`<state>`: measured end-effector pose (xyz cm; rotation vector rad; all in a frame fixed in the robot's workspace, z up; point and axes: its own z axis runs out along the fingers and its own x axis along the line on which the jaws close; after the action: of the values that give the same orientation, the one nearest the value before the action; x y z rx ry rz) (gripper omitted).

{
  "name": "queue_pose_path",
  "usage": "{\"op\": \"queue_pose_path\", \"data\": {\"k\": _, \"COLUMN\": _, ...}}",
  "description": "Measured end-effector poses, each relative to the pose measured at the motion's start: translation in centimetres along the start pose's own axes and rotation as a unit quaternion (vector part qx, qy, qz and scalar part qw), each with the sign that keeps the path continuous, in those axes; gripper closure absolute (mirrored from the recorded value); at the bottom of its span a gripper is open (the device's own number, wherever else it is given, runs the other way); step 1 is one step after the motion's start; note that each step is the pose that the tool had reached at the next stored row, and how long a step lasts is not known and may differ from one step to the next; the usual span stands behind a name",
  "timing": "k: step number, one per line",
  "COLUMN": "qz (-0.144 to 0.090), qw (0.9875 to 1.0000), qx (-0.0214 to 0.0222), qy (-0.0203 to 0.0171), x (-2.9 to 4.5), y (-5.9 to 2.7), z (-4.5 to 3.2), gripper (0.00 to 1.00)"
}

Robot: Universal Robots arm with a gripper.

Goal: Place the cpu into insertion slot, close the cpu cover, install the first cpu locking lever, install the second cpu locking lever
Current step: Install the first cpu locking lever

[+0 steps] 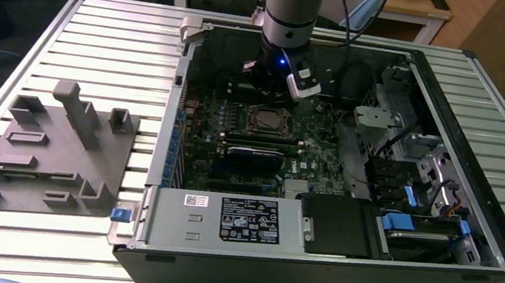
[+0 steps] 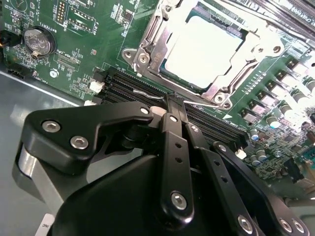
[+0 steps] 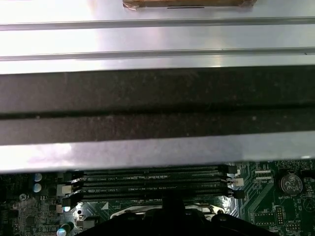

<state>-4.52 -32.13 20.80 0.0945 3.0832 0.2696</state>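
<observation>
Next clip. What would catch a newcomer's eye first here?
The open computer case on the slatted table, with the arm reaching down into it, dominates the exterior view. In the second wrist view the silver-topped cpu sits framed by the cpu cover, and the gripper, fingers together, hangs beside it over the memory slots.
</observation>
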Motion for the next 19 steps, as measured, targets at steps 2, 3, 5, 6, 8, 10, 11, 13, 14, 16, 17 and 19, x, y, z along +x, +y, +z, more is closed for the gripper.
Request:
{"op": "queue_pose_path", "data": {"k": 2, "qz": 0.000, "qw": 1.0000, "qx": -0.0001, "qy": -0.0001, "x": 0.00, "y": 0.00, "z": 0.01, "gripper": 0.89}}
{"op": "queue_pose_path", "data": {"k": 3, "qz": 0.000, "qw": 1.0000, "qx": -0.0001, "qy": -0.0001, "x": 0.00, "y": 0.00, "z": 0.01, "gripper": 0.89}}
{"op": "queue_pose_path", "data": {"k": 5, "qz": 0.000, "qw": 1.0000, "qx": -0.0001, "qy": -0.0001, "x": 0.00, "y": 0.00, "z": 0.01, "gripper": 0.89}}
{"op": "queue_pose_path", "data": {"k": 6, "qz": 0.000, "qw": 1.0000, "qx": -0.0001, "qy": -0.0001, "x": 0.00, "y": 0.00, "z": 0.01, "gripper": 0.89}}
{"op": "queue_pose_path", "data": {"k": 8, "qz": 0.000, "qw": 1.0000, "qx": -0.0001, "qy": -0.0002, "x": 0.03, "y": 0.00, "z": 0.02, "gripper": 0.89}}
{"op": "queue_pose_path", "data": {"k": 10, "qz": 0.000, "qw": 1.0000, "qx": -0.0003, "qy": -0.0019, "x": 0.11, "y": -0.01, "z": 0.06, "gripper": 0.89}}
{"op": "queue_pose_path", "data": {"k": 11, "qz": -0.001, "qw": 1.0000, "qx": -0.0004, "qy": -0.0045, "x": 0.19, "y": -0.02, "z": 0.11, "gripper": 0.89}}
{"op": "queue_pose_path", "data": {"k": 13, "qz": 0.003, "qw": 1.0000, "qx": -0.0006, "qy": -0.0082, "x": 0.24, "y": -0.04, "z": 0.25, "gripper": 0.89}}
{"op": "queue_pose_path", "data": {"k": 14, "qz": 0.010, "qw": 0.9999, "qx": -0.0001, "qy": -0.0094, "x": 0.25, "y": -0.06, "z": 0.29, "gripper": 0.89}}
{"op": "queue_pose_path", "data": {"k": 16, "qz": 0.027, "qw": 0.9996, "qx": 0.0009, "qy": -0.0124, "x": 0.25, "y": -0.07, "z": 0.31, "gripper": 0.89}}
{"op": "queue_pose_path", "data": {"k": 17, "qz": 0.031, "qw": 0.9994, "qx": 0.0010, "qy": -0.0130, "x": 0.25, "y": -0.07, "z": 0.31, "gripper": 0.89}}
{"op": "queue_pose_path", "data": {"k": 19, "qz": 0.031, "qw": 0.9994, "qx": 0.0010, "qy": -0.0131, "x": 0.24, "y": -0.06, "z": 0.32, "gripper": 0.89}}
